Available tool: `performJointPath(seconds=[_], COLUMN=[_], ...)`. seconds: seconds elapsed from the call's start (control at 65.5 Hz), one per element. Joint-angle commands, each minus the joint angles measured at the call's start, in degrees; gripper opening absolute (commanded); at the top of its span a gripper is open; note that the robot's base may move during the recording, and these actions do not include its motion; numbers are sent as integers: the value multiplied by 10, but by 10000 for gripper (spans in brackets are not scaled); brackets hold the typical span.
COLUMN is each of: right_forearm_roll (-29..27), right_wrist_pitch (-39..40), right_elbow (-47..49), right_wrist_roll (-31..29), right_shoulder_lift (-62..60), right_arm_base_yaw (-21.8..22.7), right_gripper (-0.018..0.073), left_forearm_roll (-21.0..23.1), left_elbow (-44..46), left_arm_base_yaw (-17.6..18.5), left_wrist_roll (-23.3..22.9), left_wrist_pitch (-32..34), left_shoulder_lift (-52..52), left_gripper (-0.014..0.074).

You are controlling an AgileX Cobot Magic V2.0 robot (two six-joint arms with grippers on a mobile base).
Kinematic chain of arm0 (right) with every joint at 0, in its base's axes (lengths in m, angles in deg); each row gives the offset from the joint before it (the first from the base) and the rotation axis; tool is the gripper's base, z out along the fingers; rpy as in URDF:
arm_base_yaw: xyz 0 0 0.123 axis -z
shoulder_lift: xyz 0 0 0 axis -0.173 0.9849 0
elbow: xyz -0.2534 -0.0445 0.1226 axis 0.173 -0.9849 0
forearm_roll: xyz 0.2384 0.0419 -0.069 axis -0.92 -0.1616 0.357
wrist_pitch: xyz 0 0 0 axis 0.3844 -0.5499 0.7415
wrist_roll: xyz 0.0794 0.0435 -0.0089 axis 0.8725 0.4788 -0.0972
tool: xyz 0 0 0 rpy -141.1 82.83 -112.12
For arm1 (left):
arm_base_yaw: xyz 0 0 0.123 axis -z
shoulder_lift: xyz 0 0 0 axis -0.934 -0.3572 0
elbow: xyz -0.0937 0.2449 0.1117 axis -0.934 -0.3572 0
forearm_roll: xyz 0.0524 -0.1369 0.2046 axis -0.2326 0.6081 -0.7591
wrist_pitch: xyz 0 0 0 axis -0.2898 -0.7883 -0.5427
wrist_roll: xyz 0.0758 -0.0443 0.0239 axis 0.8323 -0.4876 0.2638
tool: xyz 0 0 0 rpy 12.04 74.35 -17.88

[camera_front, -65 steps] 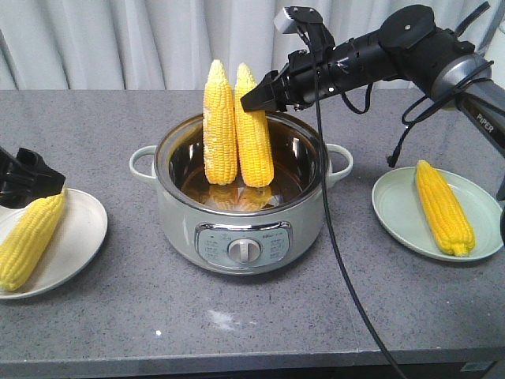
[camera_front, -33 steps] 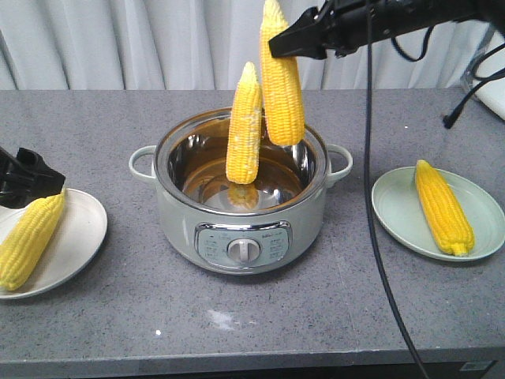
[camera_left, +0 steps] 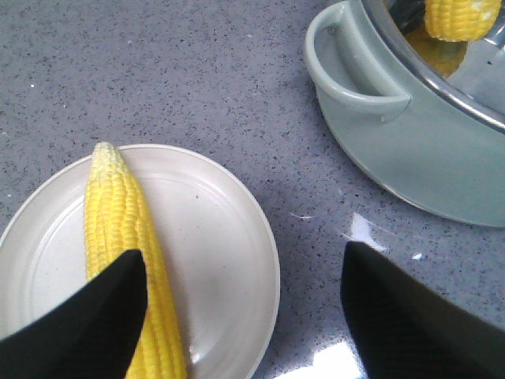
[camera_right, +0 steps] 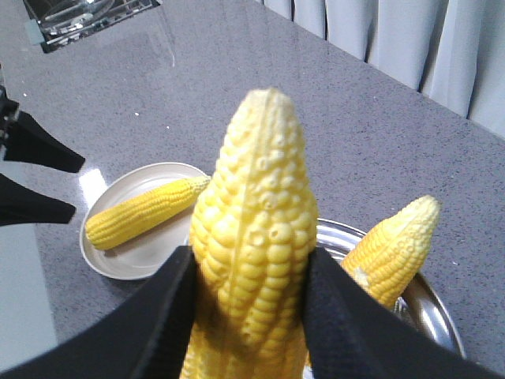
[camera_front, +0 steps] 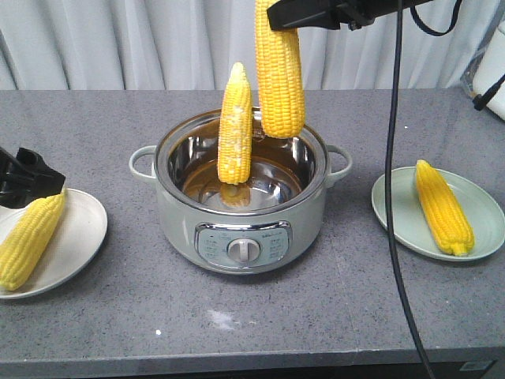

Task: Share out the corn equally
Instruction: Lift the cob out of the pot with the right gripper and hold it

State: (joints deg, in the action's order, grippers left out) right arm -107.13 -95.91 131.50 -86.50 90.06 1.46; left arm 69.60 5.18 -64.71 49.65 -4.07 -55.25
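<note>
I see the raised cob [camera_front: 279, 71] deep yellow in kernel rows, the pot cob [camera_front: 235, 134] yellow with a whitish streak. The pot [camera_front: 177, 213] is pale grey-green, steel inside. The left plate [camera_front: 83, 229] is cream, the right plate [camera_front: 394, 213] perhaps pale green, the table [camera_front: 316, 316] speckled grey.

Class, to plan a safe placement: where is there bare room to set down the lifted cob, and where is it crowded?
The green plate is bare toward the pot, beside the green-plate cob; the white plate likewise, beside the white-plate cob. Open counter runs in front of the pot. Crowded: inside the pot, where the leaning cob stands close beside the lifted cob.
</note>
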Motion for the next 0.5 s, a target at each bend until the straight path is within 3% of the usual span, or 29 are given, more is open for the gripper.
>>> performJointPath(seconds=[0.0,0.061,0.214,0.489], right_forearm_roll=[-43,-55,-125,-126], right_wrist_pitch=[-1,22,159,261], right_elbow=[-11,-69,-274,-499], right_wrist_roll=[4,-14,-126,-154], right_shoulder_lift=[-46,-73,-176,-352], right_arm_base_yaw=[2,2,2,2], right_gripper=[211,211,211,211], left_forearm_roll=[14,14,14,14], left_elbow=[11,11,11,11], left_arm_base_yaw=[2,2,2,2], left_wrist_roll=[1,1,1,1], left_wrist_pitch=[30,30,30,30], left_shoulder_lift=[15,15,15,15], left_gripper=[507,507,507,507])
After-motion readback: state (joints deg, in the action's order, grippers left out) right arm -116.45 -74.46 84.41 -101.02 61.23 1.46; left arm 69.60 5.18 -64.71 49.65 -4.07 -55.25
